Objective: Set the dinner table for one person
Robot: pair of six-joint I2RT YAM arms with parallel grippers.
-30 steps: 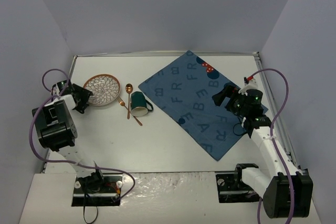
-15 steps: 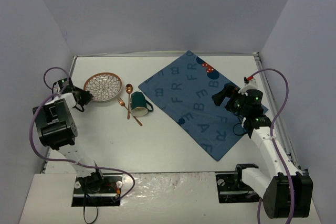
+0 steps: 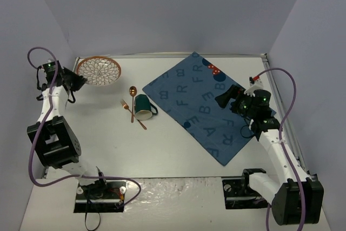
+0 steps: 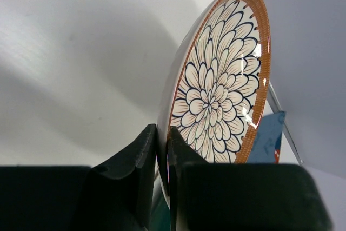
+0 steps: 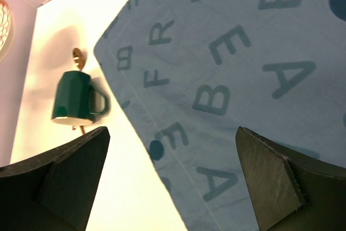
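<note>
The right gripper (image 3: 223, 100) hangs wide open and empty over the right side of the mat (image 3: 203, 104). It is near enough that, if it drops carelessly, a finger could snag the cloth and rumple it. Left of the mat, the mug (image 3: 143, 106) lies beside a crossed spoon (image 3: 132, 101) and fork (image 3: 125, 104). A low pass toward the mat could clip them.

The main risk is at the far left. The left gripper (image 3: 73, 82) is clamped on only the rim of the plate (image 3: 98, 71), which is held off the surface and partly tilted, face still up. With so little of the rim pinched, the plate could pivot or slip on a quick swing and drop.

The table (image 3: 135, 144) is the white floor of the cell, running from the arm bases to the far wall. It is flat and matte with thin metal edge strips. It is bare at the near left, and the items sit mostly in the far half.
</note>
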